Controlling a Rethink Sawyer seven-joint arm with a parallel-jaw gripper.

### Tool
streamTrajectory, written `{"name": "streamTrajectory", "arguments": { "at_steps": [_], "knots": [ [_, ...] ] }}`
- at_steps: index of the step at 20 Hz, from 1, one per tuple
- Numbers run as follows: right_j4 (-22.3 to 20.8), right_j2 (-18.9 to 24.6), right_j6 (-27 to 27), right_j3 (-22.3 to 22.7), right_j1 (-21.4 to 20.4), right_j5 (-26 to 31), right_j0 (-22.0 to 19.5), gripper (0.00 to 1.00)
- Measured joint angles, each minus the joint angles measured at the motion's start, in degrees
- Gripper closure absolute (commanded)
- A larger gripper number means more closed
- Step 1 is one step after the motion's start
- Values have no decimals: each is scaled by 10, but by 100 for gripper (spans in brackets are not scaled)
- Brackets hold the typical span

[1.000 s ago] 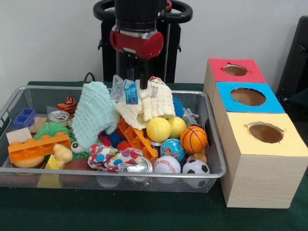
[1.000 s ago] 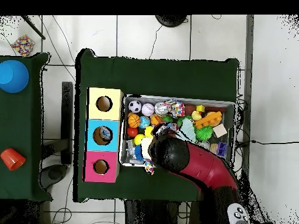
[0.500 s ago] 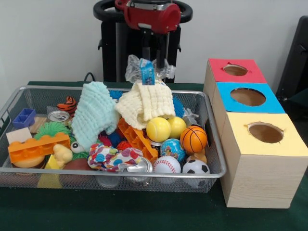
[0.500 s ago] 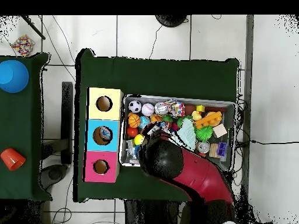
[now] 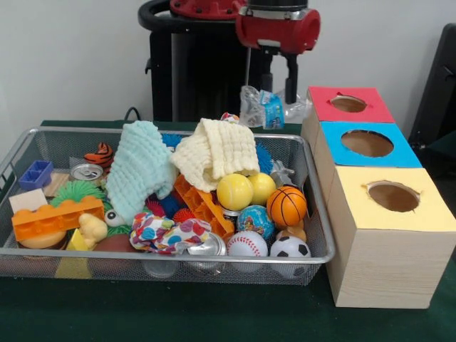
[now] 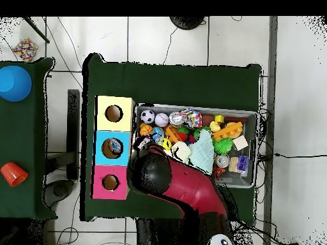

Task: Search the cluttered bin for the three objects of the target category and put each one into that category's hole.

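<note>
The wire mesh bin [image 5: 313, 235] sits on the green table [image 5: 214, 313], left of a row of three wooden boxes. At the bin's left end lie a blue block [image 5: 35, 174], a crushed can [image 5: 86, 172] and an orange building brick [image 5: 57, 217]. Toward the middle, a light green knitted cloth [image 5: 140, 167] is draped over the clutter, with a cream knitted cloth [image 5: 215, 151] just to its right. In the near right part of the bin sit a yellow ball [image 5: 234, 192], a small basketball [image 5: 286, 206], a globe-patterned ball [image 5: 256, 221], a baseball [image 5: 247, 244] and a soccer ball [image 5: 290, 249]. Above the bin's far right corner, the pincer [image 5: 278, 89] hangs from the red and black arm [image 5: 278, 28] and is closed on a crumpled clear plastic bottle with a blue label [image 5: 265, 108]. The bottle is held in the air, clear of the bin contents, just left of the red-topped box [image 5: 349, 117]. To the right, the boxes run from far to near: red-topped, blue-topped box [image 5: 399, 153], yellow-topped box [image 5: 356, 206], each with a round hole in its top. In the overhead view the arm covers the bin's corner nearest the pink and blue boxes, so the bottle is hidden there.
</note>
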Motion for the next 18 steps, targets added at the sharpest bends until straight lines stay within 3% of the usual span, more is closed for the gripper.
{"name": "streamTrajectory", "arguments": {
  "at_steps": [11, 18],
  "knots": [
    [67, -7, 8, 1, 35, -14, 60, 100],
    [110, 3, 30, 15, 45, -69, 72, 100]
  ]
}}
